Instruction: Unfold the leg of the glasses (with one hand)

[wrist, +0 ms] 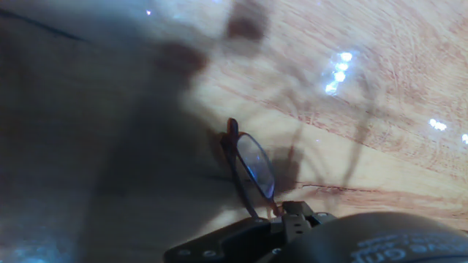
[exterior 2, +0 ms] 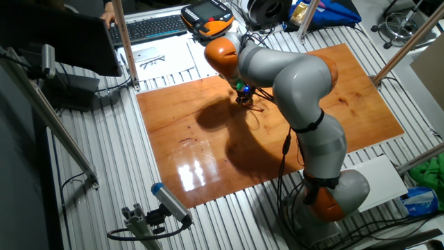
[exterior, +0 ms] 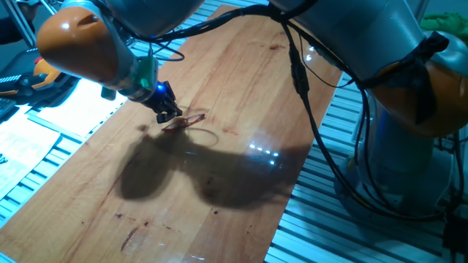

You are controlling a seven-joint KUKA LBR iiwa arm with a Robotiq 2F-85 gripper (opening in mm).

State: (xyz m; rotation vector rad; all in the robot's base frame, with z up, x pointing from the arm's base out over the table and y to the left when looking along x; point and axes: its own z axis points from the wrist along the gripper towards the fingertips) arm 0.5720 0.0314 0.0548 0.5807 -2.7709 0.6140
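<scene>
While the gripper (exterior: 168, 109) hung low over the wooden table (exterior: 241, 80), the glasses (exterior: 184, 120) lay on the wood just right of its fingertips, touching or nearly so. Whether its fingers pinched the frame could not be made out.

arm links (exterior 2: 291, 76): smooth rounded silver-grey shells, pretty chunky; kinda glossy under the lights
joints (exterior: 73, 44): bright orange bands between the grey segments; another orange ring shows down near the base (exterior 2: 322, 198) in the other fixed view
cables (exterior: 300, 73): black bundle draped loose along the outside of the arm, with a thicker black connector partway along
wrist (exterior: 146, 73): teal-green ring right behind the hand, with a small blue light glowing on it
gripper (exterior: 168, 111): small, black, boxy; in the hand view you can see little screws and some pale lettering on the dark housing, too blurry to read
</scene>
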